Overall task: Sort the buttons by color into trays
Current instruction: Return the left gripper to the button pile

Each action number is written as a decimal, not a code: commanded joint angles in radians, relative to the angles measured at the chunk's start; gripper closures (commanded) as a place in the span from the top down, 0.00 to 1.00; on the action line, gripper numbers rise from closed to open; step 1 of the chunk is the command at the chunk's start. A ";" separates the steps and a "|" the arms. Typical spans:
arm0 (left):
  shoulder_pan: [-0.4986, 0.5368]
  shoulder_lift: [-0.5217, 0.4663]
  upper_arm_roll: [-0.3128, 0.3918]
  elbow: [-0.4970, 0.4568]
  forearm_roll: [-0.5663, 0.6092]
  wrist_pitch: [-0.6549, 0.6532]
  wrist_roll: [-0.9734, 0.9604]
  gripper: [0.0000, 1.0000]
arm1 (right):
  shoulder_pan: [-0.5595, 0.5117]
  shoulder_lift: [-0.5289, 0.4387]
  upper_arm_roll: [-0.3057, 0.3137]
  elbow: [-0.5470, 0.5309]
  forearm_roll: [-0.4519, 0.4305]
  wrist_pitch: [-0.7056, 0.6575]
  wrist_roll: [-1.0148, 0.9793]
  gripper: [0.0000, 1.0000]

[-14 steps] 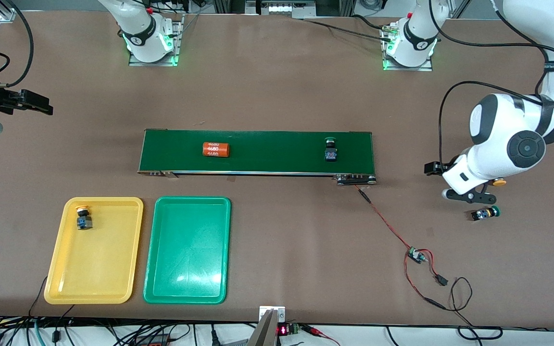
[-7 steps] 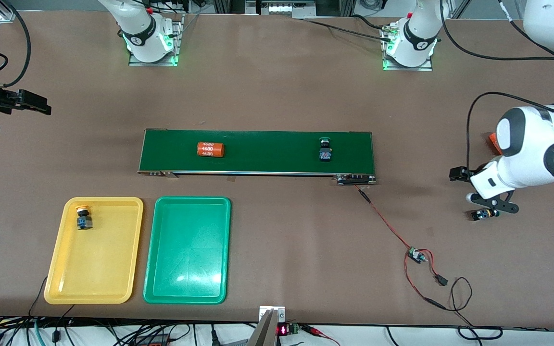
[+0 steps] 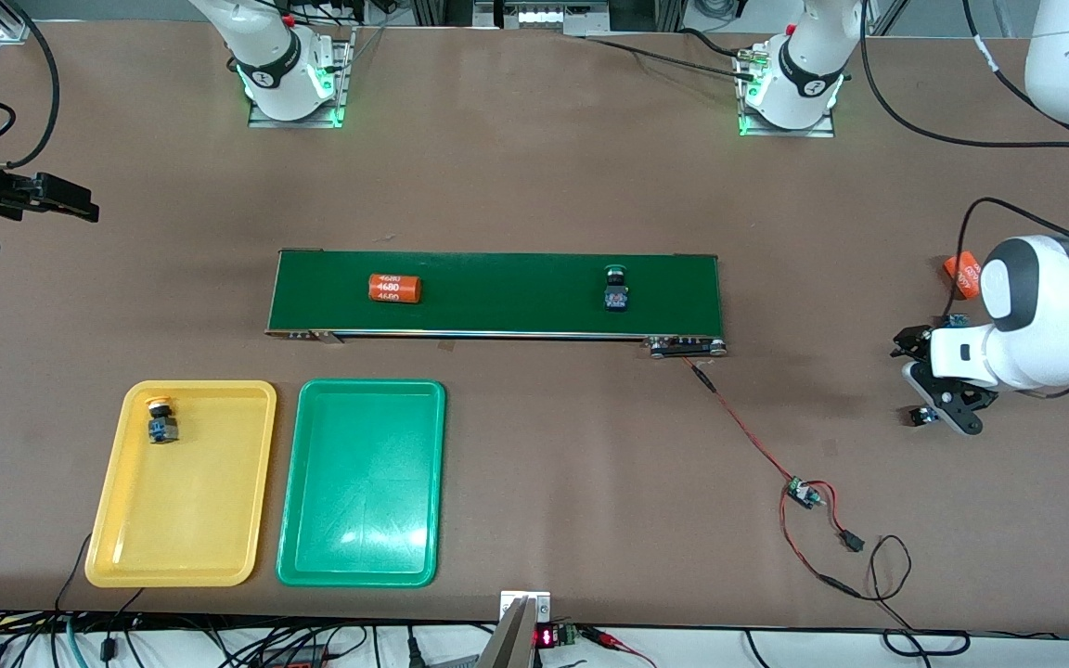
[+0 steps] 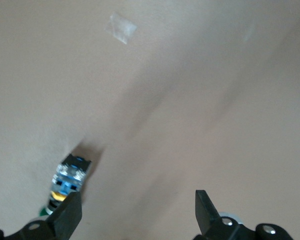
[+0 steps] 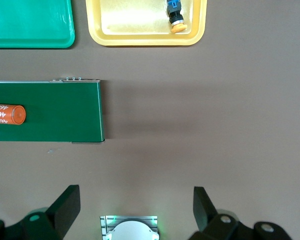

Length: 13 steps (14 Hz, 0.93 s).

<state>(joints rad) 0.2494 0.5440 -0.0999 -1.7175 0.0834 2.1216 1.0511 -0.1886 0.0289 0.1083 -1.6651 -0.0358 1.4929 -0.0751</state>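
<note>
My left gripper (image 3: pixel 938 408) swung over loose green button (image 4: pixel 67 182), jaws apart; belt carried green button (image 3: pixel 616 288) along. Right gripper (image 5: pixel 135 207) waits, jaws apart.

"4680" on orange cylinder (image 3: pixel 394 288)

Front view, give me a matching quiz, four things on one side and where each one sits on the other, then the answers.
Things:
1. yellow-capped button
2. green-capped button
3. orange 4680 cylinder
4. left gripper

Places:
A. conveyor belt, toward the left arm's end
B. over bare table past the belt's end
C. in the yellow tray
D. conveyor belt, toward the right arm's end

Pairs: 1-C, 2-A, 3-D, 4-B
</note>
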 commanded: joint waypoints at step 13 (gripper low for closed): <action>0.125 0.251 -0.029 0.217 -0.192 -0.006 0.605 1.00 | 0.008 -0.003 0.013 -0.008 0.063 0.079 0.035 1.00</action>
<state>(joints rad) 0.3578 0.7444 -0.1098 -1.5559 -0.0640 2.1234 1.5893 -0.1812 0.0323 0.1163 -1.6652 0.0092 1.5594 -0.0530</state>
